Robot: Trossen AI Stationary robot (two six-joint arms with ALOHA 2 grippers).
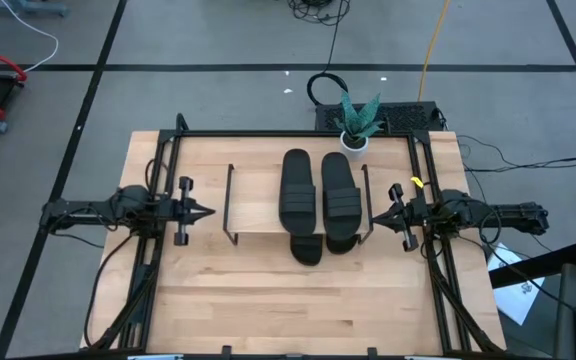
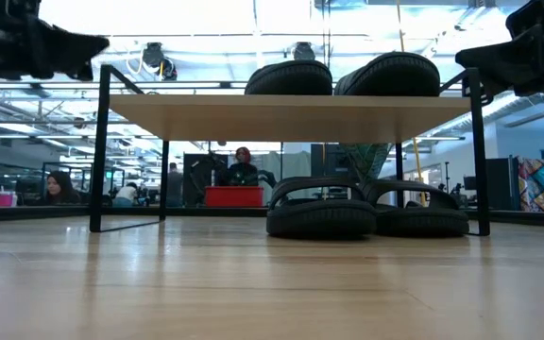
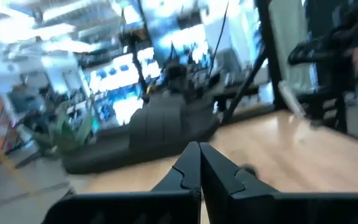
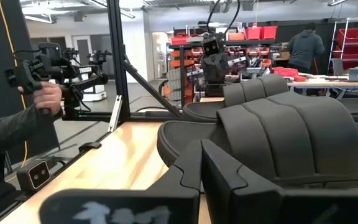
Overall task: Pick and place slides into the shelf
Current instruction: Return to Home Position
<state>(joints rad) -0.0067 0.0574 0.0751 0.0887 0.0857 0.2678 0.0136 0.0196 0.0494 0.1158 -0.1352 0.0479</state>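
Two black slides point(image 1: 297, 188) point(image 1: 340, 190) lie side by side on the shelf's light wooden top board point(image 1: 258, 205), toward its right half. Two more slides point(image 2: 321, 210) point(image 2: 421, 212) rest on the table under the board; their ends stick out at the near side point(image 1: 306, 247). My left gripper point(image 1: 208, 212) is shut and empty, level, just left of the shelf's left wire frame point(image 1: 230, 205). My right gripper point(image 1: 372, 216) is shut and empty, level, just right of the shelf's right frame, next to the right slide point(image 4: 291, 134).
A potted plant point(image 1: 356, 122) stands at the table's far edge behind the shelf. Black rails point(image 1: 158, 250) point(image 1: 436, 270) run along both table sides. The near half of the tabletop point(image 1: 288, 300) is bare wood. People show in the room beyond point(image 4: 17, 124).
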